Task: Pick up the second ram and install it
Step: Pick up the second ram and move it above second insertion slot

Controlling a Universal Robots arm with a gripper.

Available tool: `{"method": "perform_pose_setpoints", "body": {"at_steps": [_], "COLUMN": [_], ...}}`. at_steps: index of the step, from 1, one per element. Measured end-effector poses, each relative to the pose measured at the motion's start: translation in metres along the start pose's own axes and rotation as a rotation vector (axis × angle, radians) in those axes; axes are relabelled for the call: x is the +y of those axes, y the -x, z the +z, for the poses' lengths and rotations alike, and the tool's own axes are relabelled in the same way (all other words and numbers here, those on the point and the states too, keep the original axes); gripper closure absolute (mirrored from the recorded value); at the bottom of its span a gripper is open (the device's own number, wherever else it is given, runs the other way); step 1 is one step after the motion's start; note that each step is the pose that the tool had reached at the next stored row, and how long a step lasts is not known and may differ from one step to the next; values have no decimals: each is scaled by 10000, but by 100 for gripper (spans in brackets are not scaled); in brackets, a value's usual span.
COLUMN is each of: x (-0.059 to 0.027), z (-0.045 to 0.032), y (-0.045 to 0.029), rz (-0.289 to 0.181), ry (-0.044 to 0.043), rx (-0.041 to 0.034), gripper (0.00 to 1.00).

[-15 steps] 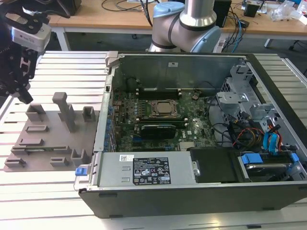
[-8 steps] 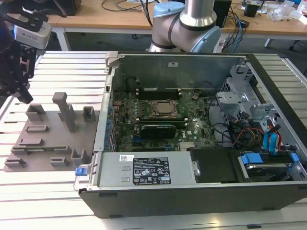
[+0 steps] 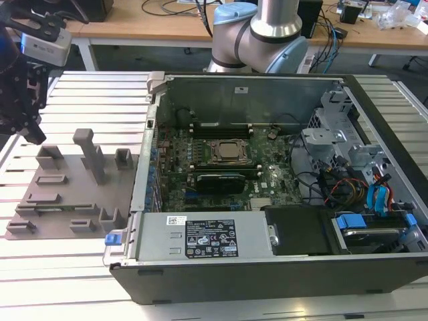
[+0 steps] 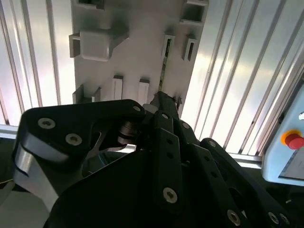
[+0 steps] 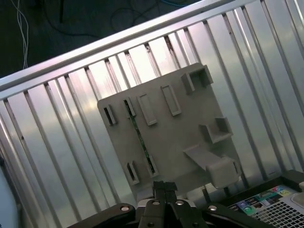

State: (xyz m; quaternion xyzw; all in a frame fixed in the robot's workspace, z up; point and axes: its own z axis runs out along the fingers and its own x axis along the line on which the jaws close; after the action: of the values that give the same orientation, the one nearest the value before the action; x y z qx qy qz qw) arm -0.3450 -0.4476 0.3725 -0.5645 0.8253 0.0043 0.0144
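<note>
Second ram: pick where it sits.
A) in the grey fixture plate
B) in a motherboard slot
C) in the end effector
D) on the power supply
A: the first wrist view shows the second ram slotted in the grey fixture plate, apart from the end effector.

The second ram (image 5: 141, 142) stands edge-on in a slot of the grey plate (image 5: 190, 128), so its label and chips are hidden. Above the plate, the gripper (image 3: 28, 127) is cut off by the exterior view's left edge.
</note>
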Motion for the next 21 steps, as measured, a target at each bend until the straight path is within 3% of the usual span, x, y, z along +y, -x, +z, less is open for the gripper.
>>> {"method": "perform_pose_setpoints", "body": {"at_steps": [21], "x": [0], "z": [0], "y": [0], "rz": [-1760], "ry": [50], "rx": [-16], "gripper": [90]}}
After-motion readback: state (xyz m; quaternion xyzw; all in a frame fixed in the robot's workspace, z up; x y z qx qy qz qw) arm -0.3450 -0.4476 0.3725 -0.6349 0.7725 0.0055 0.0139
